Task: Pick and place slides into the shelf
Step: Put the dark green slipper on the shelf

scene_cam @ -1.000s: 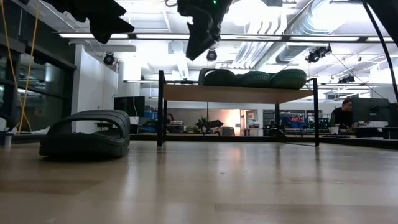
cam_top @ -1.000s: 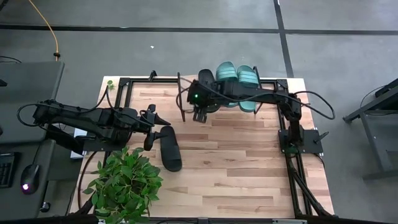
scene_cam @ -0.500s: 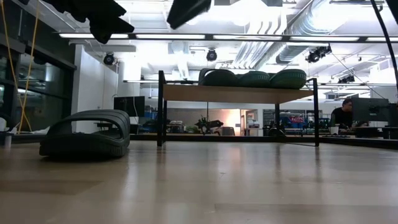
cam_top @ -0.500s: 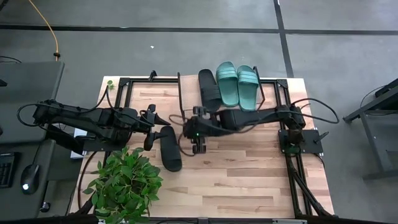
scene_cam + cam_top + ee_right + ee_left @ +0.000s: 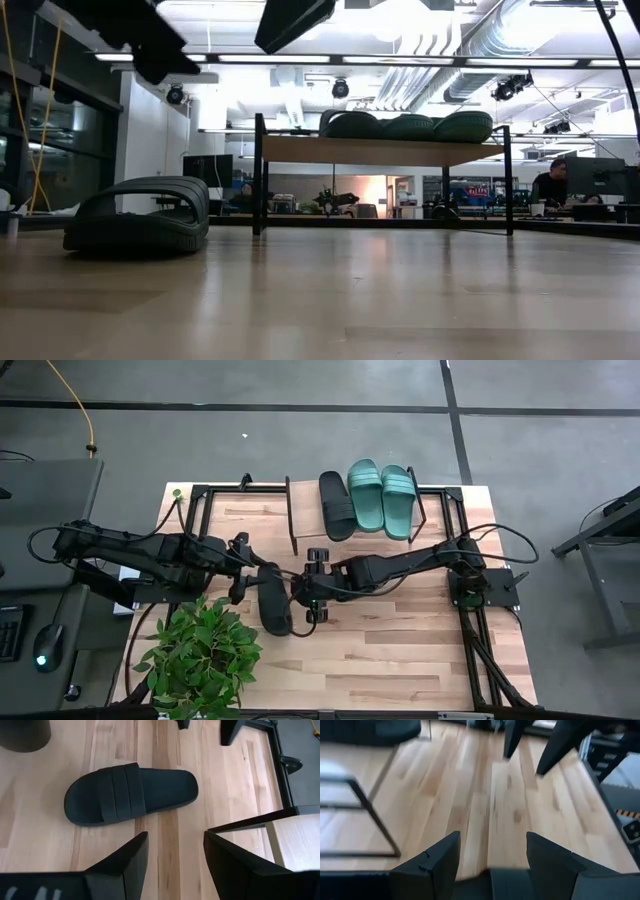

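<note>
Right hand (image 5: 312, 597) has swung from shelf (image 5: 300, 520) down to frame centre, fingers apart, empty, beside last black slide (image 5: 272, 600) on counter (image 5: 400, 630). Next: straddle, clamp it. Left hand (image 5: 243, 568) waits nearby, apart.

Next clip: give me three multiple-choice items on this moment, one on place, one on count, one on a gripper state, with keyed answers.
1. Where does the black slide not on the shelf lie?
A. on the tabletop between the grippers
B. under the plant
C. on the floor

2. How many slides are on the shelf?
A. one
B. three
C. four

3. The right gripper is:
A. shut on a teal slide
B. open and empty
C. shut on the shelf leg

Answers: 1 A, the high view shows it between the left gripper and the right one. 2 B, one black and two teal. 3 B, the right wrist view shows its fingers apart, holding nothing.
</note>
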`<state>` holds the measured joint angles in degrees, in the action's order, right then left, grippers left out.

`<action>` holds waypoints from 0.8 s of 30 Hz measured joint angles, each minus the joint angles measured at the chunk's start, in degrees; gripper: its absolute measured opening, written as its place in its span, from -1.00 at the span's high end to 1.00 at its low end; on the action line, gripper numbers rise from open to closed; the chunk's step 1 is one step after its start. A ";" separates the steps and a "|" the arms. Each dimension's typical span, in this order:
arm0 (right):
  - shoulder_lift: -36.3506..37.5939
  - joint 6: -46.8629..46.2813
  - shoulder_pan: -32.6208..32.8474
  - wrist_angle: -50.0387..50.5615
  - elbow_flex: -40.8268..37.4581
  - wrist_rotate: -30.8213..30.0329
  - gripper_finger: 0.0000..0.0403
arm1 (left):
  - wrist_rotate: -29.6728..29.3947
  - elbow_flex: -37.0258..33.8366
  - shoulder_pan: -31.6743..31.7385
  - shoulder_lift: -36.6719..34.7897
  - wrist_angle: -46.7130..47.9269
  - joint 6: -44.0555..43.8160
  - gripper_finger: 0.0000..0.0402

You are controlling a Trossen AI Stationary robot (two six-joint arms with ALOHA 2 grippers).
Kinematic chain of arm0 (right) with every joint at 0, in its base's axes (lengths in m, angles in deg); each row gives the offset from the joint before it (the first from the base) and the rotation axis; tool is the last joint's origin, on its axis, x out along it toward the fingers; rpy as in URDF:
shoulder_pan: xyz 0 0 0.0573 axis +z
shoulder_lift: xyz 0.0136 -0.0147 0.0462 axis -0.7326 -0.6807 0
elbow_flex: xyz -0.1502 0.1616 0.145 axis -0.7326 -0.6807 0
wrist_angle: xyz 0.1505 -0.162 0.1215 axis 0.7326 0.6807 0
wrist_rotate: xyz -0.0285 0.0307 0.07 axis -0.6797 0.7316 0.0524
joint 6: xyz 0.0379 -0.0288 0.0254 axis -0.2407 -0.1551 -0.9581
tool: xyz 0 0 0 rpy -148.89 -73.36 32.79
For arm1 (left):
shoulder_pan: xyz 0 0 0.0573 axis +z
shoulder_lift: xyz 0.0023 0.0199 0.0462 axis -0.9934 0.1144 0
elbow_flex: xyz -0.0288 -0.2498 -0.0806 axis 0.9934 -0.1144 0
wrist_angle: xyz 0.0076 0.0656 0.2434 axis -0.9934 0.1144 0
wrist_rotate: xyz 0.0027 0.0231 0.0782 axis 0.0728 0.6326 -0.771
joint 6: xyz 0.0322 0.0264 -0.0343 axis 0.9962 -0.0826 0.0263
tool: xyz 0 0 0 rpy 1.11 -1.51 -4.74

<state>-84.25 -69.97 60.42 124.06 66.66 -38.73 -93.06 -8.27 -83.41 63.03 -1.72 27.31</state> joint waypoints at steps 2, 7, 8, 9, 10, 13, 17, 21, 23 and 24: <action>0.01 -0.12 0.02 -0.10 0.00 -0.08 0.10 | 0.02 0.00 -0.01 -0.02 2.40 -1.00 -0.04; 0.02 -0.99 0.34 -0.07 0.00 -0.12 0.10 | -0.02 0.00 -0.01 0.00 5.50 -1.36 -0.04; 0.02 -0.99 0.38 -0.05 0.00 0.02 0.10 | -0.02 0.00 -0.01 0.00 5.59 -1.36 -0.04; -0.17 -1.14 0.48 -0.07 0.00 0.05 0.10 | -0.02 0.00 -0.01 0.00 5.79 -1.36 -0.04; -0.33 -1.44 0.56 -0.06 0.00 -0.10 0.10 | -0.02 0.00 -0.01 0.00 6.19 -1.36 -0.04; -1.02 -2.06 0.75 0.39 0.00 -0.30 0.10 | -0.08 -0.30 -0.01 -0.02 6.75 -1.36 -0.04; -1.71 -1.86 0.75 1.97 -0.02 1.03 0.10 | 0.09 -1.56 1.35 -0.02 6.94 -1.32 -0.04; -1.75 -5.43 1.43 5.39 -0.28 1.21 0.10 | 2.11 -3.49 6.25 -0.02 6.70 -1.32 -0.04; -1.72 -5.93 2.32 5.44 -1.66 1.16 0.10 | 4.32 -4.83 9.37 -0.02 6.29 -1.30 -0.04; -1.88 -5.52 2.71 5.63 -2.21 1.11 0.10 | 5.94 -5.52 10.88 -0.02 6.02 -1.27 -0.04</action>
<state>-86.12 -75.49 63.13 129.68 64.45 -37.62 -87.12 -13.79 -72.53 63.01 4.30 26.04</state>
